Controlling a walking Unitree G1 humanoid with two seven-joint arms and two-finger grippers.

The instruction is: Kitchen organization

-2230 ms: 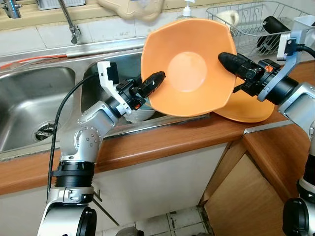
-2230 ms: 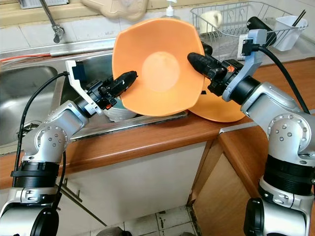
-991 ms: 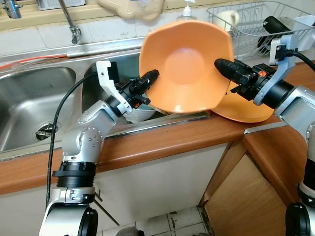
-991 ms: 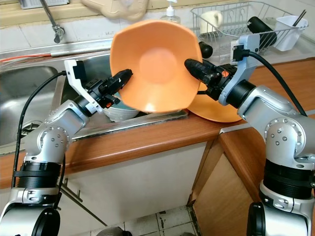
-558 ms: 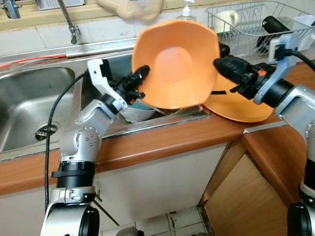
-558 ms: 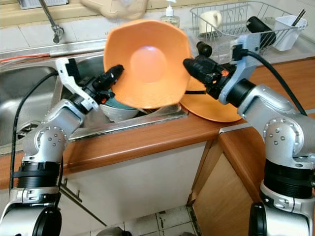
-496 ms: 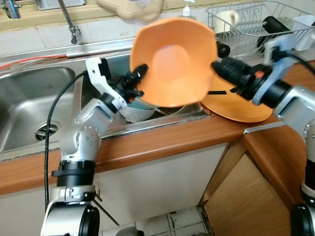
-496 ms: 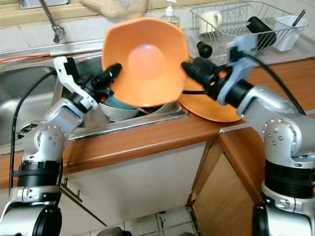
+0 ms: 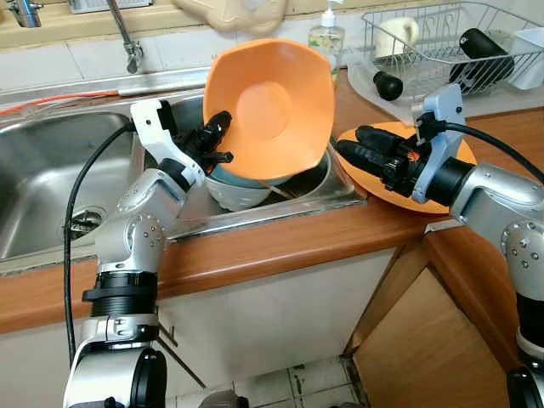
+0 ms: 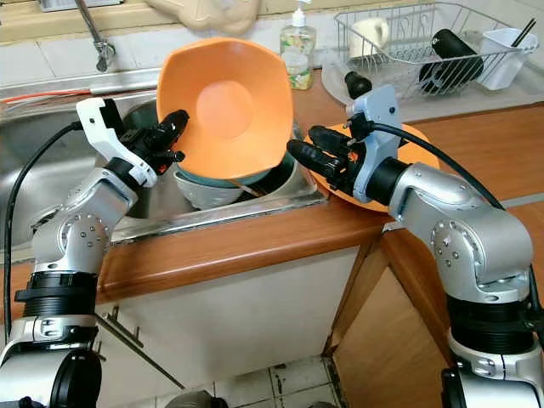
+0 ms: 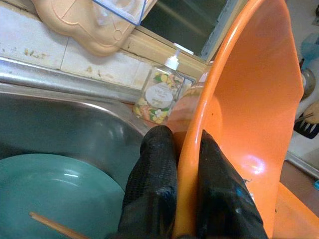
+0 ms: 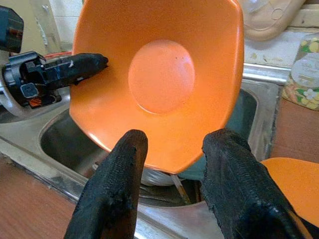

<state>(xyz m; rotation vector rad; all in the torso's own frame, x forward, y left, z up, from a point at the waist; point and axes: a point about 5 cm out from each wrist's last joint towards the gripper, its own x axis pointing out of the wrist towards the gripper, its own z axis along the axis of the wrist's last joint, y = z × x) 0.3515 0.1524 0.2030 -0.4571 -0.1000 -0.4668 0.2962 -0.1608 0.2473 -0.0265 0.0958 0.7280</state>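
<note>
An orange square bowl (image 9: 272, 106) hangs tilted over the right sink basin (image 9: 336, 183). My left gripper (image 9: 217, 136) is shut on its left rim, and the left wrist view shows the rim (image 11: 187, 164) pinched between the fingers. Below the bowl, a teal plate (image 11: 55, 189) with a chopstick lies on a white bowl (image 9: 229, 191) in the basin. My right gripper (image 9: 353, 153) stands open, apart from the bowl's right edge, above an orange plate (image 9: 380, 185) on the counter. In the right wrist view its spread fingers (image 12: 112, 184) frame the bowl (image 12: 159, 74).
A soap bottle (image 9: 324, 38) stands behind the basin. At the back right is a wire dish rack (image 9: 442, 42) holding a mug and a black item. The faucet (image 9: 127, 38) and left basin (image 9: 51, 178) lie to the left. The wooden counter edge (image 9: 280, 238) runs along the front.
My right gripper has let go of the orange bowl and drawn back over the orange plate. My left gripper has carried the bowl leftward over the sink basin.
</note>
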